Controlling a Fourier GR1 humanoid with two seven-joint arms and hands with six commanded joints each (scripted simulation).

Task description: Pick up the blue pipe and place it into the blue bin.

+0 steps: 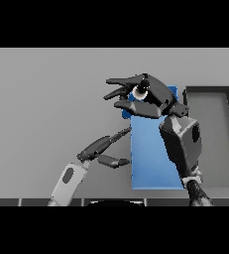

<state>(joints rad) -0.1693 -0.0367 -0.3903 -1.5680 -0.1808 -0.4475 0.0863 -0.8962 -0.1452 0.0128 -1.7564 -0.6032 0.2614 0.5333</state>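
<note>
Two hands show: right hand (144,94) at twelve o'clock, fingers curled round a blue pipe (140,91) above the blue bin (153,158); left hand (103,149) at seven o'clock, fingers straight

1. The bin (153,158) sits on the table (46,99), right of the middle and toward the near edge.
2. A tray (212,139) lies on the table just to the right of the bin, reaching about as far back.
3. The right hand (148,96) is over the bin's far left corner, its arm crossing above the bin's right side.
4. The left hand (103,149) is just left of the bin, its fingertips at the bin's left edge.
</note>
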